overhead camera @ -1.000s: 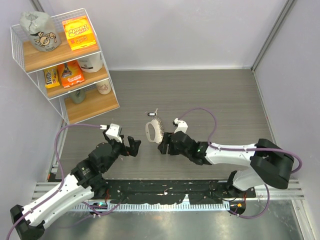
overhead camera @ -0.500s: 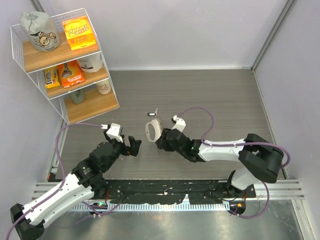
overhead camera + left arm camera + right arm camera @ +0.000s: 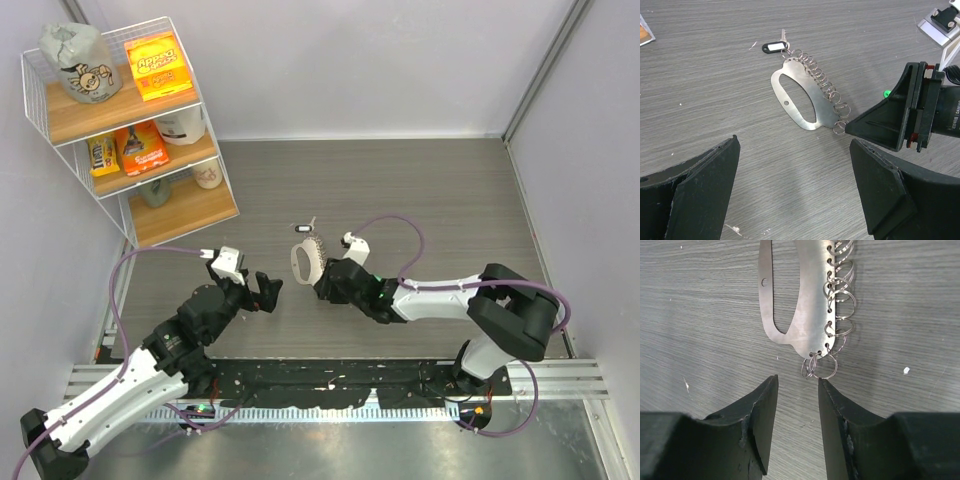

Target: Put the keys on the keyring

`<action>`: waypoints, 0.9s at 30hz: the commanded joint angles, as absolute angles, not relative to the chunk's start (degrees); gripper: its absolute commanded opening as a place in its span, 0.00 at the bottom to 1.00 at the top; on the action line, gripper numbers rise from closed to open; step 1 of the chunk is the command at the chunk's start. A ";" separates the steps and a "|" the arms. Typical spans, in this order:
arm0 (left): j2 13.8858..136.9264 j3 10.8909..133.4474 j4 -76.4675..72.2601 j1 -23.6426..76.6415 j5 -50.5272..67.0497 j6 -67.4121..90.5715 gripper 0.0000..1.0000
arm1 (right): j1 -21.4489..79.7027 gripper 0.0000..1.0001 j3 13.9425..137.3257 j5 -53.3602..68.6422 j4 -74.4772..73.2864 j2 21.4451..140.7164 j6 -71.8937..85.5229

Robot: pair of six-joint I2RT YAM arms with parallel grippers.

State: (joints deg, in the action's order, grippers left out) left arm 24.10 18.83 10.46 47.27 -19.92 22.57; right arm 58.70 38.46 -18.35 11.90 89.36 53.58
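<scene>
The keyring point(image 3: 305, 260) is a flat silvery plate with an oval hole and several wire rings along one edge; it lies on the table between both arms. It also shows in the left wrist view point(image 3: 807, 102) and the right wrist view point(image 3: 805, 310). A black-and-white tag point(image 3: 774, 47) and a small silver key point(image 3: 783, 34) sit at its far end. A tiny green spot point(image 3: 886, 93) shows at the right gripper; I cannot tell if it is a key. My right gripper point(image 3: 797, 379) is narrowly open and empty, its tips just short of the nearest rings point(image 3: 820, 365). My left gripper point(image 3: 794, 142) is wide open and empty.
A white wire shelf point(image 3: 135, 120) with boxes and bags stands at the back left. A white speck point(image 3: 906, 370) lies on the table right of the rings. The right gripper's body point(image 3: 900, 115) sits close to the right of the plate.
My right gripper has crept left toward the near end of the keyring, and its arm has stretched out. The left arm and the keyring have not moved.
</scene>
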 commanded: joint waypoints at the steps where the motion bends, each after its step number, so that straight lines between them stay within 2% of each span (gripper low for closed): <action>1: 23.55 19.25 7.29 47.46 -20.83 23.12 0.99 | 58.80 0.43 41.83 -21.79 10.73 84.13 44.67; 3: 23.64 19.34 7.56 47.46 -20.83 23.12 0.99 | 58.89 0.45 41.75 -21.54 8.81 81.14 36.76; 7: 23.99 19.86 8.17 47.46 -20.83 22.94 0.99 | 58.89 0.55 45.87 -19.17 0.37 78.05 18.31; 11: 23.38 20.57 9.40 47.46 -20.39 22.76 0.99 | 60.11 0.64 52.72 -18.37 -11.66 80.15 3.80; 13: 22.68 20.74 9.75 47.46 -20.21 22.68 0.99 | 61.60 0.68 53.88 -19.94 -11.87 80.94 -6.98; 17: 21.80 21.27 11.16 47.46 -19.60 22.41 0.99 | 62.05 0.74 48.19 -18.46 -2.50 79.81 -22.19; 27: 22.15 24.17 17.76 47.46 -17.84 22.24 0.99 | 61.96 0.78 32.96 -1.32 18.63 75.76 -55.26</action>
